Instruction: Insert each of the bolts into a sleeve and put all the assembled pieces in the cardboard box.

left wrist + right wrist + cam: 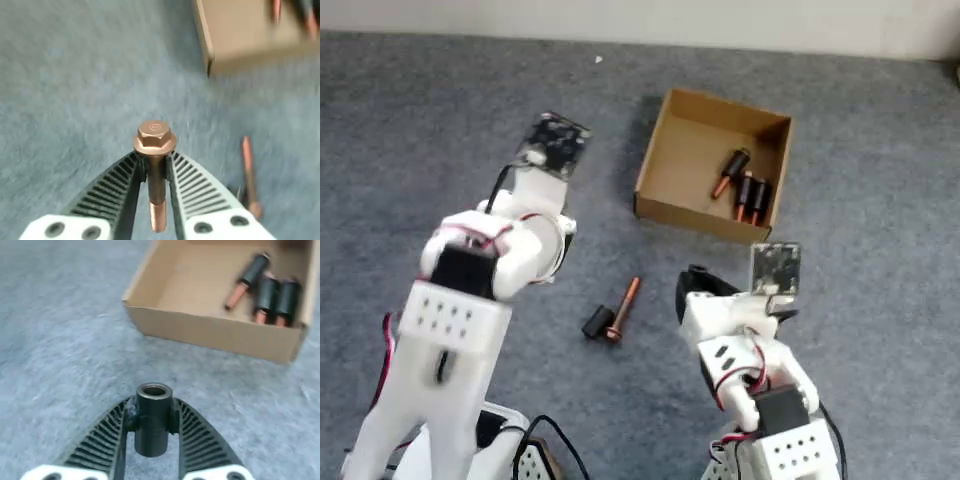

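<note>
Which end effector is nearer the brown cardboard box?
Right. The right end effector, holding a black cylindrical sleeve, sits before the brown cardboard box; the left end effector, holding a copper hex-head bolt, lies farther off beside it.

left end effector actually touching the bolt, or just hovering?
Touching. The left wrist view shows the left end effector closed on the bolt, shank pinched on both sides, no gap.
</note>
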{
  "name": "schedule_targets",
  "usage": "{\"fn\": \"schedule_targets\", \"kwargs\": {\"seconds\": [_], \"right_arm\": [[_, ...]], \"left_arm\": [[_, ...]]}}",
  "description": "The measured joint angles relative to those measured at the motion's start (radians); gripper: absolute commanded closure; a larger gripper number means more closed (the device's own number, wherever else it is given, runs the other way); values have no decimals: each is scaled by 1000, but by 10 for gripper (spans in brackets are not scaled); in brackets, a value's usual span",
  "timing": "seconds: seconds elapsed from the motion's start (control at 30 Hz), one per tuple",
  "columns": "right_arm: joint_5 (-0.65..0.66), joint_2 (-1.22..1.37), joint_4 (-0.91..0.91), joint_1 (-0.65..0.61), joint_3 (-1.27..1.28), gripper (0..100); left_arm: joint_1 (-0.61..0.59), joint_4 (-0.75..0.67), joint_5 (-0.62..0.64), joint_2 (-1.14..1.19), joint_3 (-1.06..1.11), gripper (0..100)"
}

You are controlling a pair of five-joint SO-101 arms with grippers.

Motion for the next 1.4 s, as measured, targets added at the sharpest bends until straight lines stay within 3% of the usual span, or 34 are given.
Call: {"fn": "schedule_targets", "kwargs": {"seconds": [0.3,0.5,0.73,0.97,1.2,1.4], "right_arm": [[164,-173,-117,-100,144,995],[241,-178,-198,-163,144,995],[331,-178,-258,-178,144,995],[396,-178,-262,-178,146,995],[399,-178,-262,-178,146,995],[399,-178,-262,-176,146,995]], "left_arm": [[89,-295,304,-298,222,995],[181,-470,417,-411,350,995],[301,-628,431,-456,485,995],[370,-646,431,-459,506,995],[379,-660,431,-460,528,995],[367,-790,431,-463,609,995]]}}
